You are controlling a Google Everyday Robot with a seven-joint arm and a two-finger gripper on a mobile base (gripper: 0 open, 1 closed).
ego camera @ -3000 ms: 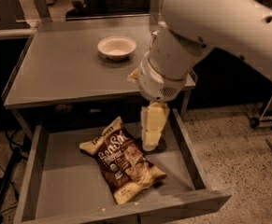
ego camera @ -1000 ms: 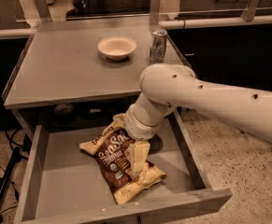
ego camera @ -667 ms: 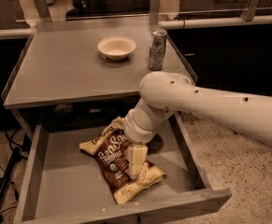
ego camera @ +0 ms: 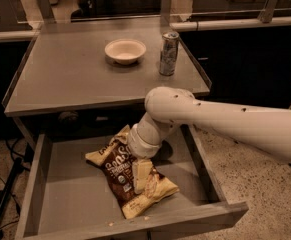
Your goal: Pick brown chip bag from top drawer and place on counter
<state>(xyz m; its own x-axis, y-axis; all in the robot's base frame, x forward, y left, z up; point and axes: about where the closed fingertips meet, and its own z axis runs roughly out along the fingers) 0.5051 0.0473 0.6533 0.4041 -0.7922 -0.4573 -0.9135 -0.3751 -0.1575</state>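
Observation:
The brown chip bag (ego camera: 116,165) lies flat and slanted in the middle of the open top drawer (ego camera: 65,194), with its pale yellow ends toward the back left and front right. My gripper (ego camera: 140,176) points down into the drawer and rests on the bag's right half. The white arm reaches in from the right, passing over the drawer's right wall. The counter (ego camera: 65,81) lies just behind and above the drawer.
A pale bowl (ego camera: 125,50) and a silver can (ego camera: 169,53) stand on the counter. Dark cabinets with a pale rail (ego camera: 235,24) run behind. The drawer's thick front board (ego camera: 185,223) is nearest the camera. Speckled floor lies to the right.
The arm has swung lower and the gripper has come down from above the drawer's right side onto the bag. The can, hidden by the arm before, now shows. The bag has not moved.

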